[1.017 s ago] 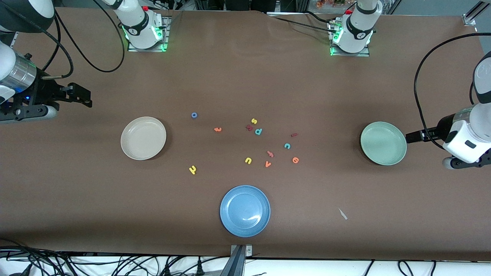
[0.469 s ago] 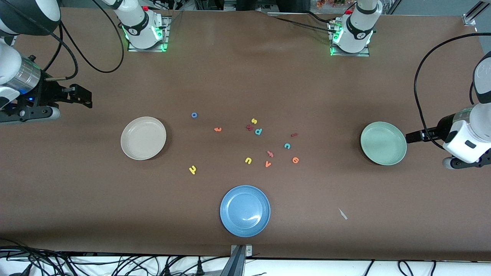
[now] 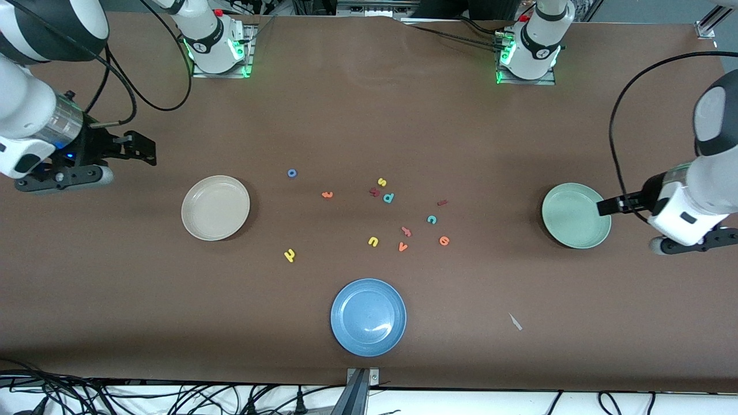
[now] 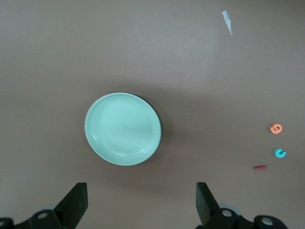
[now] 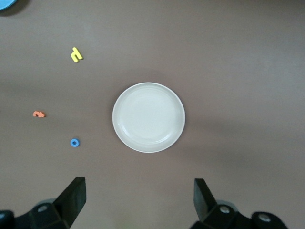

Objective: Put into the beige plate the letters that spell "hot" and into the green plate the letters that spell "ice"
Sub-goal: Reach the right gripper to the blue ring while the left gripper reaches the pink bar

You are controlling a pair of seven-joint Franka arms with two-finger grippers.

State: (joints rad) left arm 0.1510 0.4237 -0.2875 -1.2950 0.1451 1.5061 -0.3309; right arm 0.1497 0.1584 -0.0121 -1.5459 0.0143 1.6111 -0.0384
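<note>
The beige plate (image 3: pixel 215 207) (image 5: pixel 148 117) lies bare toward the right arm's end, the green plate (image 3: pixel 576 215) (image 4: pixel 123 129) bare toward the left arm's end. Between them lie the blue "o" (image 3: pixel 292 173) (image 5: pixel 74 142), orange "t" (image 3: pixel 327 195) (image 5: pixel 38 114), yellow "h" (image 3: pixel 289 255) (image 5: pixel 76 54), dark red "i" (image 3: pixel 442 202) (image 4: pixel 259 167), teal "c" (image 3: pixel 431 219) (image 4: pixel 280 152) and orange "e" (image 3: pixel 444 240) (image 4: pixel 275 128). My right gripper (image 3: pixel 144 150) (image 5: pixel 139 202) hangs open beside the beige plate. My left gripper (image 3: pixel 605 206) (image 4: pixel 142 205) hangs open over the green plate's outer rim.
A blue plate (image 3: pixel 368 317) sits near the front edge. Other letters lie in the middle cluster: yellow "s" (image 3: pixel 381 182), teal "p" (image 3: pixel 388 197), yellow "u" (image 3: pixel 373 241), orange "v" (image 3: pixel 402 246). A pale scrap (image 3: pixel 515 322) lies toward the left arm's end.
Both arms have swung inward toward the plates: the right gripper toward the beige plate, the left gripper onto the green plate's rim. The letters and plates have not moved.
</note>
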